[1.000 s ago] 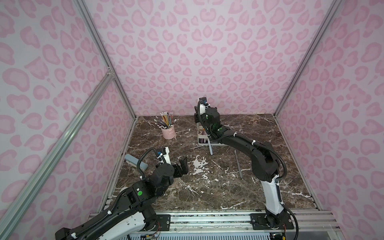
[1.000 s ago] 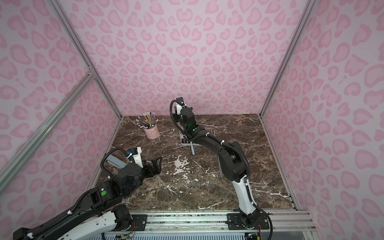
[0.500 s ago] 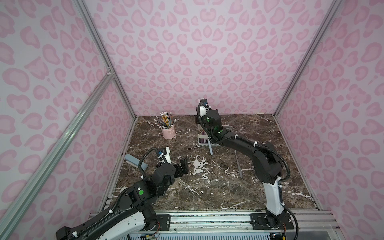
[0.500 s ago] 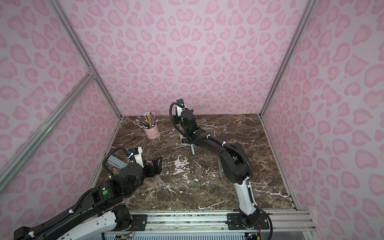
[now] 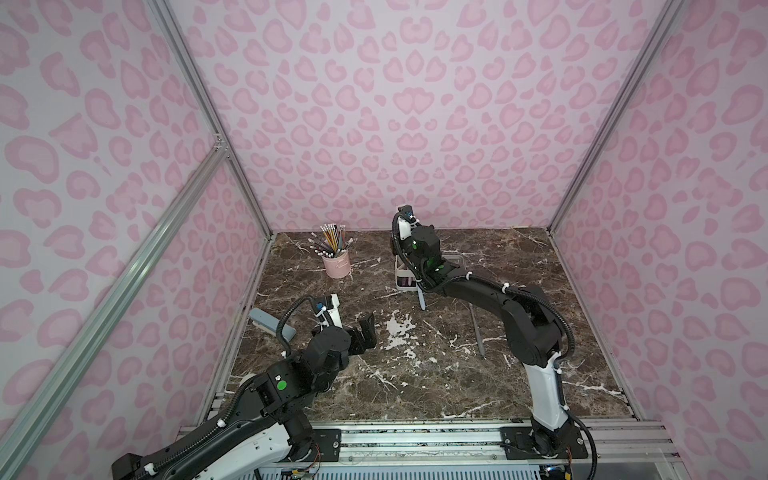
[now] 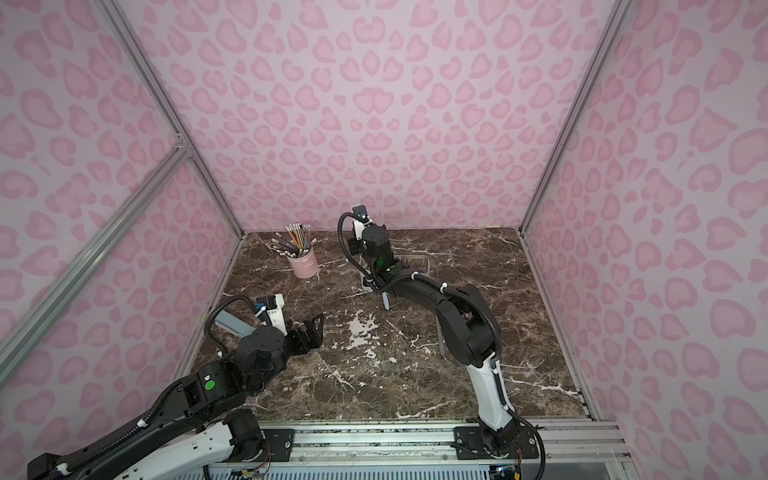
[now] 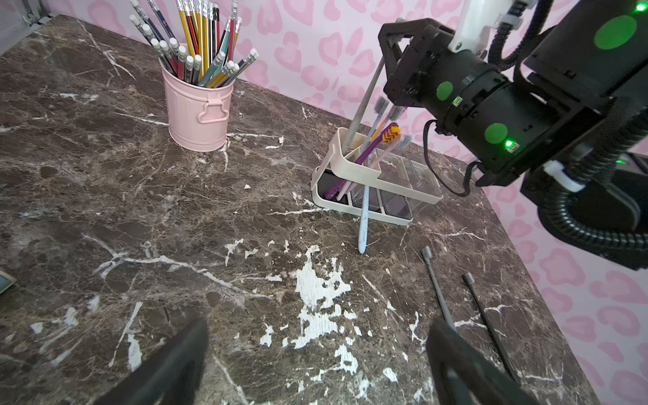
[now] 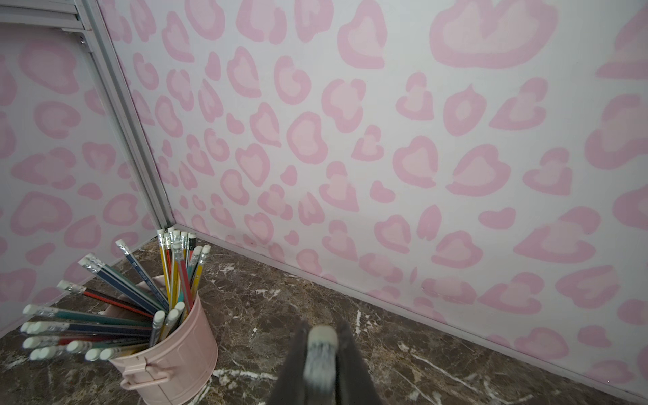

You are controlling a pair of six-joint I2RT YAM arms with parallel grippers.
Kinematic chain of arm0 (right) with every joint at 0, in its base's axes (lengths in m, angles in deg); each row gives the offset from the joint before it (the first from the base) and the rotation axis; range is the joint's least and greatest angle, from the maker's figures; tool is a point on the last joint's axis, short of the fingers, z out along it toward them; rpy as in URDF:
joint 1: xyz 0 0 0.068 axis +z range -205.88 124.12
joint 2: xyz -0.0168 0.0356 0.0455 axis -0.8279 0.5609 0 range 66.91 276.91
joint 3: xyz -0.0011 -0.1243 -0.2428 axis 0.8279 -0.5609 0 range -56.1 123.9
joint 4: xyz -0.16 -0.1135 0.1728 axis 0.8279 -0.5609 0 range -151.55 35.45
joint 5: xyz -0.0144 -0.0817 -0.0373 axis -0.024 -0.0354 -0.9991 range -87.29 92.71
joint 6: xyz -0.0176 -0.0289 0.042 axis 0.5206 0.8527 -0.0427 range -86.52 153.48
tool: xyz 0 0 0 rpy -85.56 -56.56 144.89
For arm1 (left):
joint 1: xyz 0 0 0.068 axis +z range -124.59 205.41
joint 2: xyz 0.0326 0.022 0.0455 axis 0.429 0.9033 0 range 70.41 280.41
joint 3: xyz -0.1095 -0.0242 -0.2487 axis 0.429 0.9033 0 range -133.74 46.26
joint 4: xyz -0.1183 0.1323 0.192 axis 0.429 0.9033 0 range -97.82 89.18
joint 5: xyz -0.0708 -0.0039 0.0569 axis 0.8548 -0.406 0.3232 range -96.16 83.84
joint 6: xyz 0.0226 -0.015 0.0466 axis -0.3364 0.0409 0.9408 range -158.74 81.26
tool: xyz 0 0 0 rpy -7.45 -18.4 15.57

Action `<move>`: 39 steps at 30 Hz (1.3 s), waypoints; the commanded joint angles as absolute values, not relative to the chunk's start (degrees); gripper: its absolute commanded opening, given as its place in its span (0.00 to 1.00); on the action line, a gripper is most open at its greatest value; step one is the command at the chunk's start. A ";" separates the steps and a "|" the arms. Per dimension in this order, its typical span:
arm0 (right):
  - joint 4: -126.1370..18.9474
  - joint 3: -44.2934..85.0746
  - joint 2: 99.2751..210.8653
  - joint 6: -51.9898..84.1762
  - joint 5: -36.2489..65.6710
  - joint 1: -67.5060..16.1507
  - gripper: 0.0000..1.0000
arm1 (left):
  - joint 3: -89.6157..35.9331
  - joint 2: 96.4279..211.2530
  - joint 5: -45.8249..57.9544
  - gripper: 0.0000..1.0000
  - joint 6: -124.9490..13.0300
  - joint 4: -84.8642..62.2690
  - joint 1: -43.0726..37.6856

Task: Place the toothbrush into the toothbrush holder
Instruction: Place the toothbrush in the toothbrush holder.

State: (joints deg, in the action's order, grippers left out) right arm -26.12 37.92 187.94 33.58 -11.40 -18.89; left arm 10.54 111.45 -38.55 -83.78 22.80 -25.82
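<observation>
Left claw (image 5: 363, 332) first, since it sits nearest me: fingers spread wide, nothing in them, hovering well above the counter (image 7: 175, 228) exactly where it was a second ago, so I am leaving it parked. Further out, two dark spare brushes (image 7: 436, 284) lie loose on the marble. A pale blue brush (image 7: 363, 224) leans out of the toothbrush holder (image 7: 350, 167) with its end on the counter. At the holder itself, my right claw (image 7: 387, 56) stays clenched on the bristle end of the grey toothbrush (image 7: 363, 101); the right wrist view shows the bristles pinched between the fingers. What has changed is small: over the last second that wrist has sunk only slightly. The handle's lower end now appears to stand, tilted, inside the divided slot at the holder's end. I read that as insertion nearly done, with only the release left. Beyond, the pink cup (image 7: 198, 112) of pencils stands well apart.
</observation>
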 commanded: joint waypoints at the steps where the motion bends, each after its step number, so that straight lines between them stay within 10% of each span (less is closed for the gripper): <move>1: -25.54 38.61 188.69 32.87 -10.87 -18.83 0.00 | 10.61 111.46 -39.39 0.99 -84.10 21.72 -25.85; 18: -23.69 33.31 189.58 29.38 -9.32 -18.65 0.04 | 10.54 111.86 -39.47 0.99 -83.90 21.60 -25.84; 39: -22.43 31.33 185.65 27.94 -9.13 -18.61 0.40 | 10.44 111.90 -39.47 0.98 -83.69 21.43 -25.85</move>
State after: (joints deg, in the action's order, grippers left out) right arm -23.45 31.45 187.09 28.44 -9.50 -18.56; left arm 10.54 111.97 -38.96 -83.75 22.77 -25.82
